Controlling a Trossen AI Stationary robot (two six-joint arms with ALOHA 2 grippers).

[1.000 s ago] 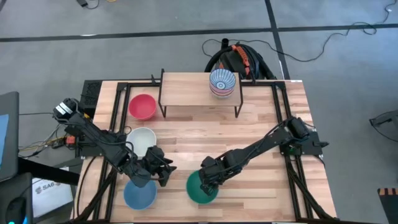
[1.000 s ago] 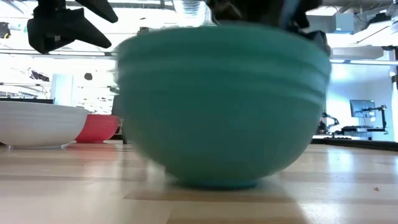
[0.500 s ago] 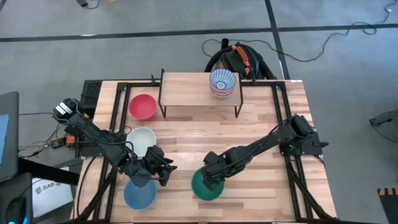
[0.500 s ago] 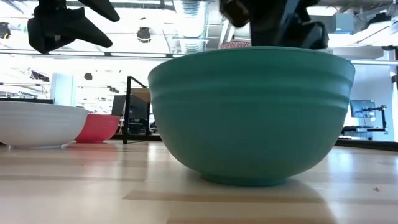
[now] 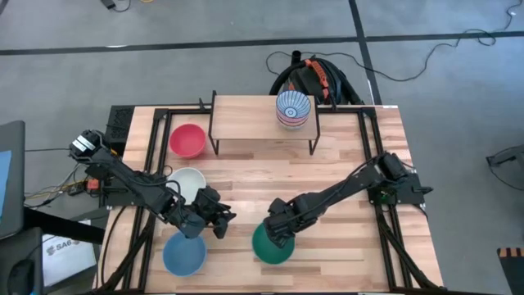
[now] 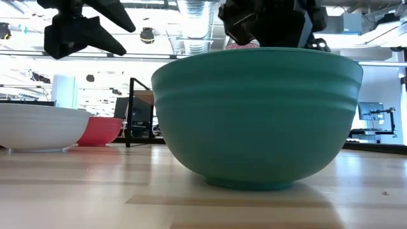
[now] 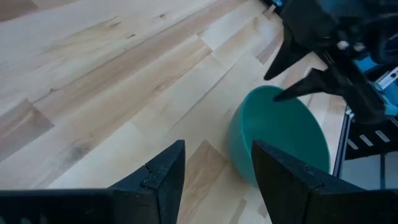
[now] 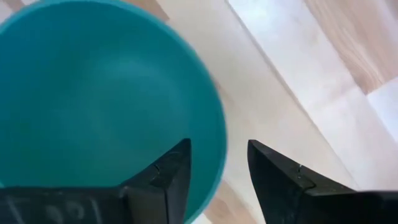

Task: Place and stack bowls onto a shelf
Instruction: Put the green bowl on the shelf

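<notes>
A green bowl (image 5: 270,246) stands on its base on the table near the front edge; it fills the low view (image 6: 257,117). My right gripper (image 8: 219,144) points down over the bowl's far right rim, open, with one finger inside the bowl and one outside. My left gripper (image 5: 218,221) hangs open above bare wood, left of the green bowl, between a white bowl (image 5: 188,182) and a light blue bowl (image 5: 183,255). The shelf (image 5: 246,119) stands at the far edge. On it, a blue-white striped bowl (image 5: 292,106) is stacked in a pink one. My right gripper stands astride the green bowl's rim (image 8: 216,163) from above, one finger (image 8: 169,177) inside and one (image 8: 280,177) outside. Bare wood shows between the rim and the outer finger. Whether the inner finger touches the wall, I cannot tell. The bowl rests flat on the table.
A red bowl (image 5: 187,139) sits left of the shelf. Black rails (image 5: 372,164) run along the table's left and right sides. A dark bag (image 5: 315,78) lies on the floor beyond the shelf. Bare wood lies between the shelf and the green bowl.
The green bowl has slid a short way toward the table's right edge under my right gripper, then come to rest flat. My right gripper has tipped more steeply downward over the rim.
</notes>
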